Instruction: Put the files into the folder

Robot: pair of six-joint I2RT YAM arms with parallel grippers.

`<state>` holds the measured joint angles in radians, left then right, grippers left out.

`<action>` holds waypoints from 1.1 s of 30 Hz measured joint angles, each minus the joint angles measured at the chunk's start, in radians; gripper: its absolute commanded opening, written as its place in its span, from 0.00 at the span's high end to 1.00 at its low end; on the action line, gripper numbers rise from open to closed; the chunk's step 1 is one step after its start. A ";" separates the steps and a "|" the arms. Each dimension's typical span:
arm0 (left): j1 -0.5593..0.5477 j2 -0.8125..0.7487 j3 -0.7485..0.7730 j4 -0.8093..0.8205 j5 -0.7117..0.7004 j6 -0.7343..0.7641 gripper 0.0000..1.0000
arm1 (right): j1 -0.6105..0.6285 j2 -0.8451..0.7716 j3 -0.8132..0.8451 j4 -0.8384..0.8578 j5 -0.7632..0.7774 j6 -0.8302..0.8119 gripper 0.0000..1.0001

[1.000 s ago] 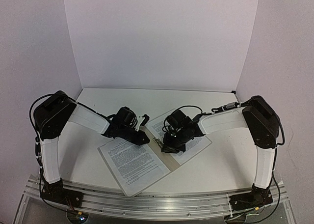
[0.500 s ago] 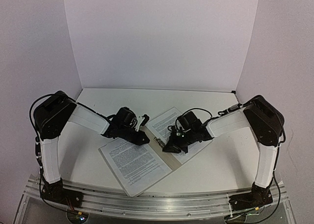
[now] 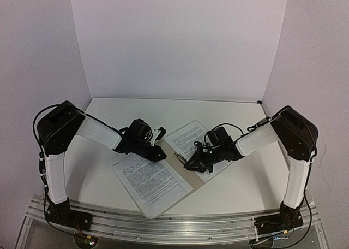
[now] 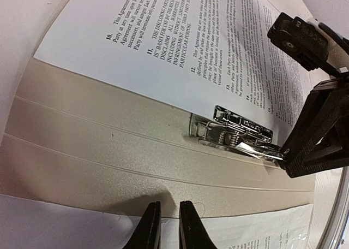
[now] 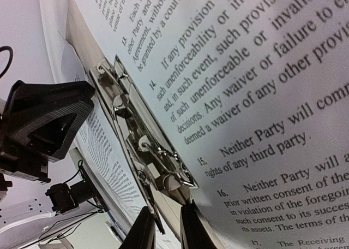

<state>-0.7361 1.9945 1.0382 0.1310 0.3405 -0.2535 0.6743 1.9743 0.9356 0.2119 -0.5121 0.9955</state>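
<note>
Filing done: one sheet (image 3: 191, 135) apparently under clip (image 4: 234, 131) of folder (image 4: 109, 150)
Remaining: second sheet (image 3: 152, 181)
Left gripper (image 4: 169, 227), right gripper (image 5: 166, 227): nearly pressed together

High rear overview; close, low wrist views opposite across the folder (image 4: 82, 150) clip (image 4: 240, 133).

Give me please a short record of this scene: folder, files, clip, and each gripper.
folder: open flat, tan inside facing up
files: two printed sheets, one on each half
clip: metal, at the spine, along one sheet's edge
left gripper: fingers almost together, tips low over the spine strip
right gripper: fingers almost together at the clip's lever end; grip unclear
</note>
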 measured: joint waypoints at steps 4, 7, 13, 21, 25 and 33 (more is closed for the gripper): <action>0.002 0.000 0.000 0.000 0.003 0.000 0.86 | -0.016 0.000 -0.041 0.073 -0.027 0.051 1.00; 0.004 0.000 0.000 -0.001 0.007 0.000 0.86 | -0.024 0.005 -0.049 0.113 -0.072 0.066 1.00; 0.007 0.000 0.000 -0.002 0.014 -0.001 0.87 | -0.045 0.029 -0.070 0.174 -0.126 0.099 1.00; 0.013 0.000 0.001 -0.008 0.022 0.000 0.87 | -0.063 0.058 -0.098 0.264 -0.174 0.131 1.00; 0.013 0.000 0.001 -0.008 0.023 0.000 0.87 | -0.072 0.068 -0.099 0.285 -0.200 0.154 1.00; 0.013 0.000 0.000 -0.006 0.024 -0.001 0.87 | -0.093 0.061 -0.200 0.463 -0.194 0.260 1.00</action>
<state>-0.7227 1.9945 1.0382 0.1246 0.3641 -0.2543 0.5812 2.0350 0.7361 0.6750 -0.7063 1.2556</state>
